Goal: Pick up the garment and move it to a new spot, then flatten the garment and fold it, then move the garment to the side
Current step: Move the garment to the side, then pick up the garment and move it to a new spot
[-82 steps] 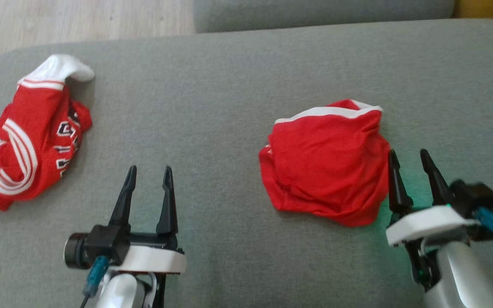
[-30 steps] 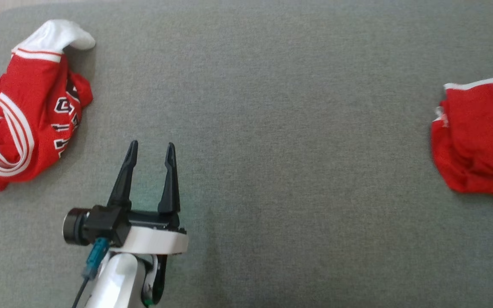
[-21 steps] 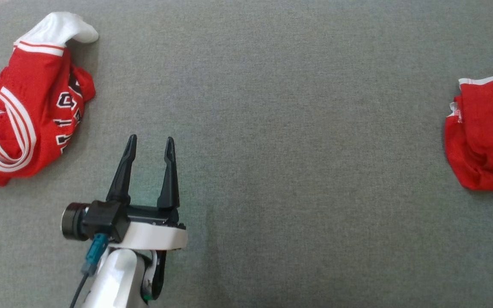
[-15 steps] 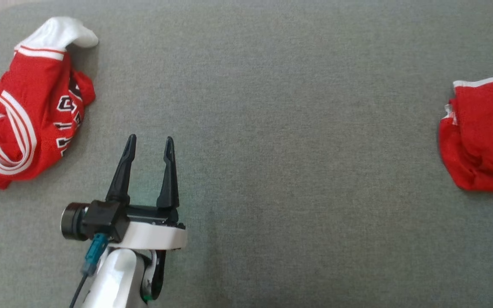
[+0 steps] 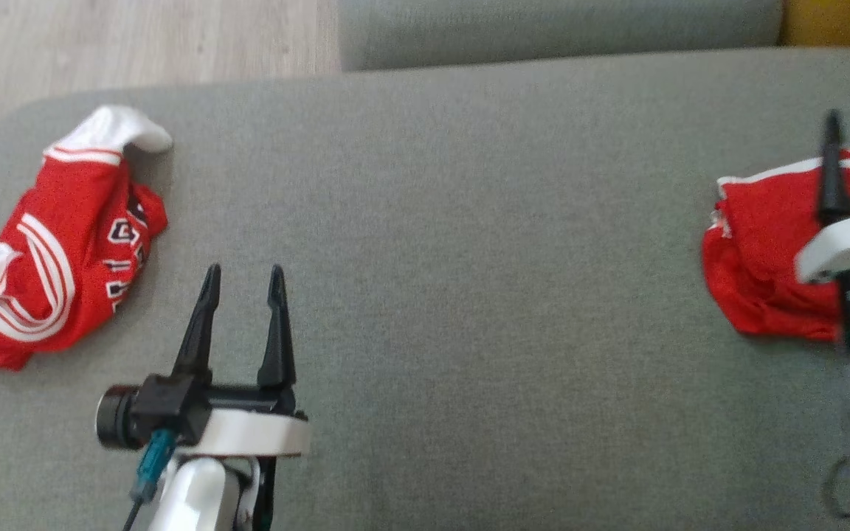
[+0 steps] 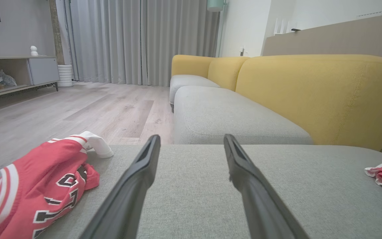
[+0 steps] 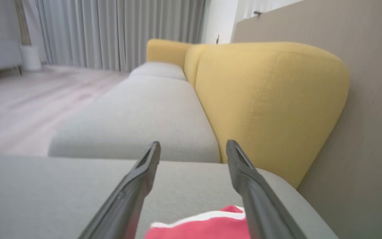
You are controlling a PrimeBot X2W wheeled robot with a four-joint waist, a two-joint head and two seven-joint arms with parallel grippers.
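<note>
At far right, the garment [image 5: 761,251] points its white hem away.

The folded red garment [image 5: 753,243] now lies far to the right on the grey cushion [image 5: 469,258], no longer at its middle. The right end effector [image 7: 193,144], earlier beside the garment, now hovers over it, fingers spread.
</note>
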